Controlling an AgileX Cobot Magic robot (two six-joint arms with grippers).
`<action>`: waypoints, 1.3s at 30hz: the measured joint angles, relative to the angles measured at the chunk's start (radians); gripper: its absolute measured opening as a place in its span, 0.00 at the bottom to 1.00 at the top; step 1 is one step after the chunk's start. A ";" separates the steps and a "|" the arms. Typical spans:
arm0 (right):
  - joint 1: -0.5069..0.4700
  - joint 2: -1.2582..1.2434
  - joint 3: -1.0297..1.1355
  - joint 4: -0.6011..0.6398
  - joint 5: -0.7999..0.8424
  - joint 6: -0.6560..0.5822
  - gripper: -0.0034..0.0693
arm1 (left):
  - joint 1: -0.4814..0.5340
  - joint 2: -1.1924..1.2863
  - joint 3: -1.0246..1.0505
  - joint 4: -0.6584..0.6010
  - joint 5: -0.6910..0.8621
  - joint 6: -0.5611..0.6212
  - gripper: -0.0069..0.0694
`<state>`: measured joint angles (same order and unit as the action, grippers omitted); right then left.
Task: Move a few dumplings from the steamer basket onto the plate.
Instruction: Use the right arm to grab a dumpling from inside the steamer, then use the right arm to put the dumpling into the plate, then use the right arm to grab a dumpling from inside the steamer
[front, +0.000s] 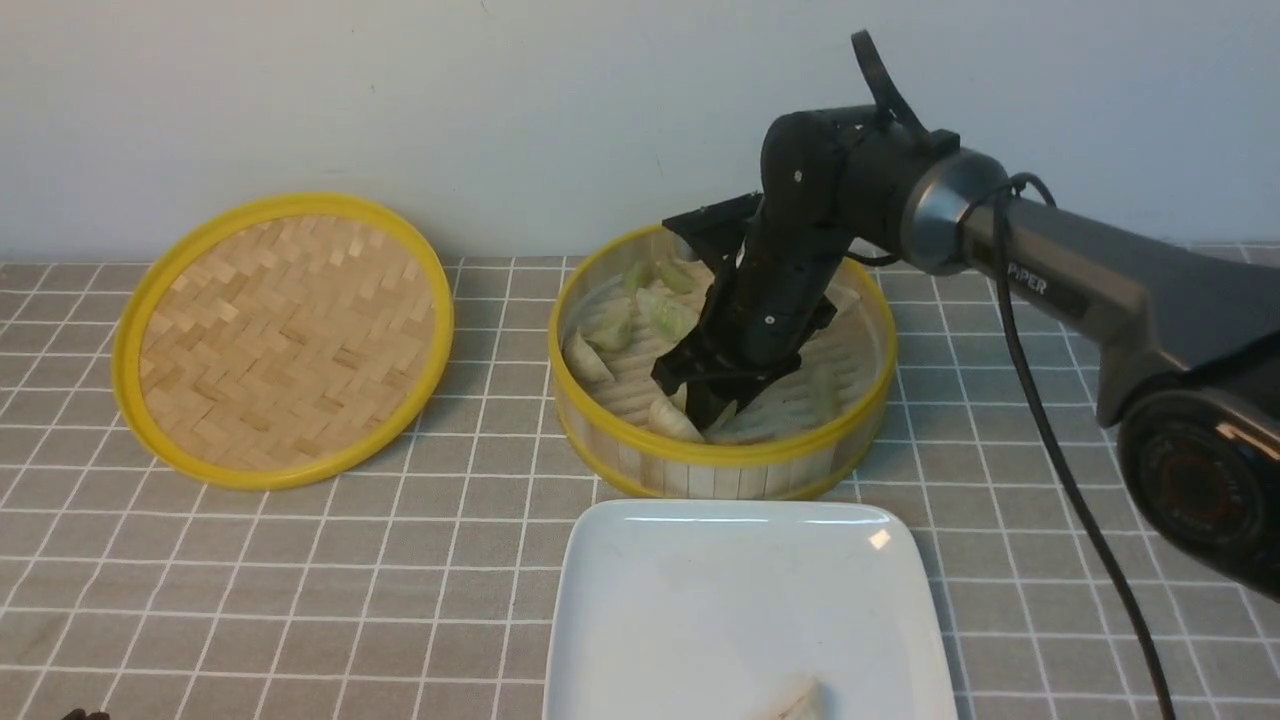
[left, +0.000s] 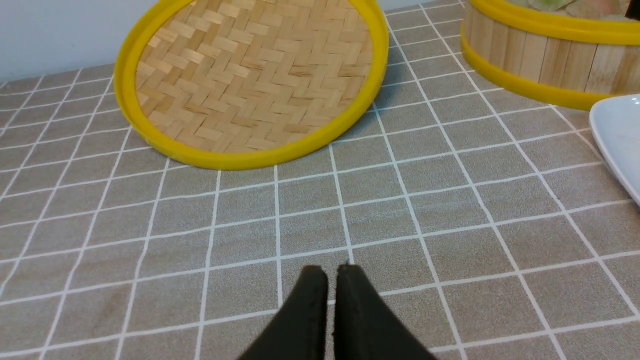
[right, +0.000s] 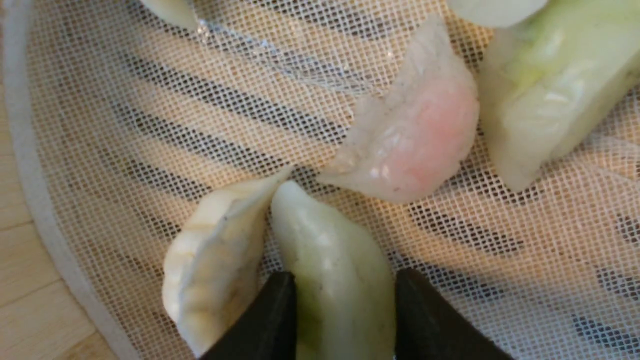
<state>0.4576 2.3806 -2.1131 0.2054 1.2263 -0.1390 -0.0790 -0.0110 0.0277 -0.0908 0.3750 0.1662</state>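
My right gripper (right: 345, 277) is down inside the steamer basket (front: 720, 465), toward the basket's near wall. Its jaws are clasped around a green dumpling (right: 335, 250), one pad on each long flank with no gap showing. The dumpling lies flat on the mesh liner (right: 150, 125) that covers the basket floor, so I judge it gripped but not yet lifted.

A cream dumpling (right: 215, 260) lies against the green one. Their tips touch, and one of my fingers sits right in the seam between them. A pink dumpling (right: 415, 145) rests a little further into the basket, clear of my jaws.

To do this well, I should squeeze only enough to hold, because the skin looks soft and slick and too much pressure would likely split it. I should rise straight up off the mesh, slowly, in case the skin sticks to the liner or pulls the cream one along. If the cream one starts to follow, I should stop rather than tug. I need to clear the basket's yellow rim before I travel sideways.

The plate (front: 700, 600) lies just in front of the basket, on the side nearest me. A lone dumpling (front: 795, 700) sits at the plate edge farthest from the basket, and the bare part closer to the basket looks like the easy place to set this one down.

My left gripper (left: 331, 272) is pinched closed on nothing, high over the table (left: 450, 210), well off to the basket's left. It is near the lid (left: 250, 75) and out of the way.
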 joint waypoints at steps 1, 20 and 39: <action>0.000 0.001 -0.013 -0.001 0.008 0.000 0.37 | 0.000 0.000 0.000 0.000 0.000 0.000 0.10; 0.004 -0.520 0.643 0.078 0.008 0.048 0.37 | 0.000 0.000 0.000 0.000 0.001 0.000 0.10; 0.064 -0.461 0.565 -0.081 -0.174 0.074 0.86 | 0.000 0.000 0.000 0.000 0.001 0.000 0.10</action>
<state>0.5214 1.9198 -1.5478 0.1239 1.0526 -0.0651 -0.0790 -0.0110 0.0277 -0.0908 0.3757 0.1662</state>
